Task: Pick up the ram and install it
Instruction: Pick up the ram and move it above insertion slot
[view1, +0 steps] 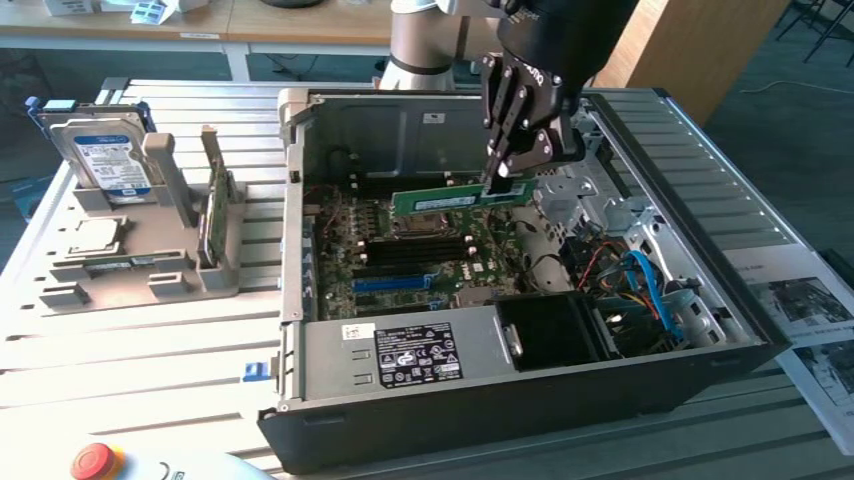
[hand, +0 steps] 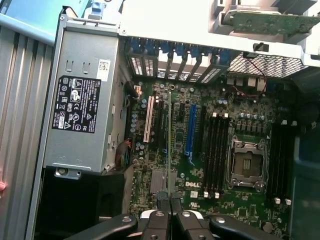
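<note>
In the exterior view, your arm (view1: 424, 40) reaches down into the open case (view1: 534, 400). The jaws are nearly closed, clamped on one end of the ram (view1: 447, 199). You hold the ram lengthwise and roughly level inside the case, above the motherboard (view1: 400, 270) and near the case's back wall. It sits in no slot. The power supply (view1: 400, 355) with its black label lies along the case's front wall, and blue cables (view1: 654, 290) curl in the case's drive corner. Outside the case, on the slotted desk (view1: 134, 370), a grey holder (view1: 134, 275) stands just beside the case wall. It carries the blue-labelled hard drive (view1: 110, 160) and a larger green card (view1: 214, 215), both upright on edge. A red button (view1: 96, 461) sits on the desk near the case's front corner, and printed sheets (view1: 801, 300) lie on the desk at the case's other side.

In the wrist view, you look straight down into the case. The jaws are pinched together with only a thin gap, and the ram (hand: 170, 150) runs out from between them, seen edge-on as a thin line over the motherboard (hand: 240, 210). The black memory slots (hand: 216, 150) flank the processor socket (hand: 246, 162), apart from the ram's line. The power supply (hand: 80, 120) rests against the case wall.
</note>
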